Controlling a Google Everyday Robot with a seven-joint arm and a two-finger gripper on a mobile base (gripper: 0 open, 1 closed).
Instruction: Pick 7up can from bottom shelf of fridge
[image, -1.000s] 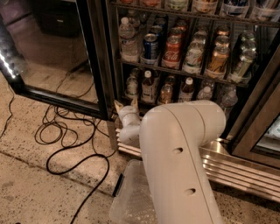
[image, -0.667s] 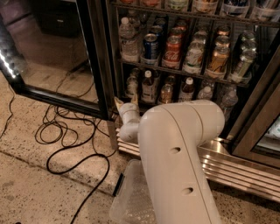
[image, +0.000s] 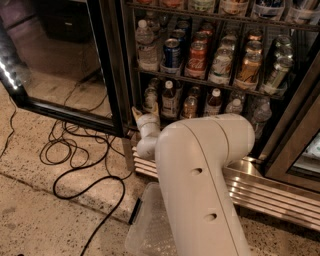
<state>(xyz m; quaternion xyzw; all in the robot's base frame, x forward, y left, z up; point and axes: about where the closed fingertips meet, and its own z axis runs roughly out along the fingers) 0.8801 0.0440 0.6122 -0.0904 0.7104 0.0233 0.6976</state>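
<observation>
While the white arm (image: 205, 185) fills the lower middle of the view, the gripper (image: 144, 112) sits low at the front left corner of the fridge (image: 116, 75), level with the bottom shelf (image: 176, 119). The claw is partly open; can't tell whether it has hold of anything. The 7up can (image: 149, 98) looks to be the leftmost item on that shelf: upright, just behind the gripper. Touching or apart: can't tell. Right of it stands a brown bottle (image: 169, 99) with a white cap, then more bottles and cans. On the rack above are a blue can (image: 171, 52) and a red can (image: 197, 57). The glass door (image: 50, 60) is swung open to the left. The steel grille (image: 270, 192) runs under the shelf. A black cable (image: 75, 160) loops on the floor, and a clear plastic bin (image: 150, 225) sits by the arm's base.
</observation>
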